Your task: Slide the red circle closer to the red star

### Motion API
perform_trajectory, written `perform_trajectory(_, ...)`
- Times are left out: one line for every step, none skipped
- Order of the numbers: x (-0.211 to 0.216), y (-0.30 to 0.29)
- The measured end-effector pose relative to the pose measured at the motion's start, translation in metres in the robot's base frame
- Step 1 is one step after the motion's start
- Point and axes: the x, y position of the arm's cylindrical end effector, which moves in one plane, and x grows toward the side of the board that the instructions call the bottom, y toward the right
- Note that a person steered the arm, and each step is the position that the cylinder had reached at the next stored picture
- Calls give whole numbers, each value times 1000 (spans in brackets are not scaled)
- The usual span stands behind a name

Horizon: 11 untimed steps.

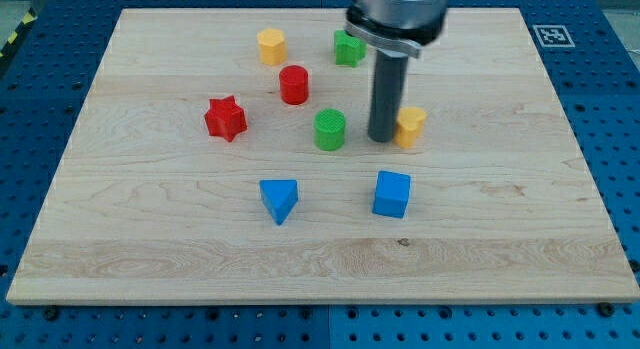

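The red circle (294, 85) stands on the wooden board above and to the right of the red star (225, 118), with a gap between them. My tip (382, 139) rests on the board well to the right of both. It sits between the green circle (330, 129) on its left and a yellow block (410, 126) touching or almost touching its right side. The rod partly hides that yellow block.
A yellow hexagon-like block (271, 45) and a green star-like block (348, 47) lie near the view's top. A blue triangle (279, 200) and a blue cube (392, 194) lie lower down. The board (120, 239) ends on a blue pegboard.
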Motion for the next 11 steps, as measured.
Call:
perform_trajectory(6, -2)
perform_trajectory(6, -34)
perform_trajectory(6, -72)
perform_trajectory(6, -81)
perform_trajectory(5, -82)
perform_trajectory(-21, -73)
perform_trajectory(-65, -73)
perform_trajectory(-93, -77)
perform_trajectory(-99, -94)
perform_trajectory(-97, -120)
perform_trajectory(-86, -157)
